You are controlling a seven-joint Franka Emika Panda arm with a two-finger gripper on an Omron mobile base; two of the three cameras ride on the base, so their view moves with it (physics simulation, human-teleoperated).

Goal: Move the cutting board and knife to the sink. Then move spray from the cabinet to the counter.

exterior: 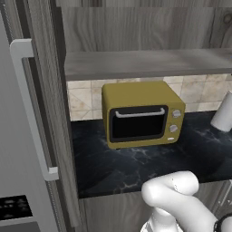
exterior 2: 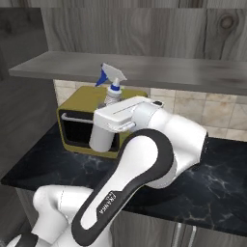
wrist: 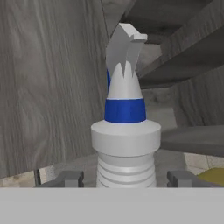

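My fingers (wrist: pixel 72 178) grip the spray (exterior 2: pixel 107 118) upright by its body, clear of the cabinet (exterior 2: pixel 144 67) shelf and in front of the yellow oven (exterior: pixel 141 113), ready to lower onto the surface (exterior: pixel 131 165).

Arm shells: glossy white, rounded, tube-like segments with bulbous elbows.
Joint bands: dark, near-black rings and a broad black stripe curving along the big forearm link behind the pincer (wrist: pixel 124 178).
Marking: small white lettering printed on the black stripe of the lower link, reading "FRANKA".
Wrist block: flat white boxy housing just behind the pincer, edges softly bevelled, a small dark spot on its upper face.
Finger tips (wrist: pixel 70 178): small, dark grey, blocky, squared ends, matte finish.
Lower body: white rounded shoulder mass with a dark ring at its lower edge, well behind the pincer.
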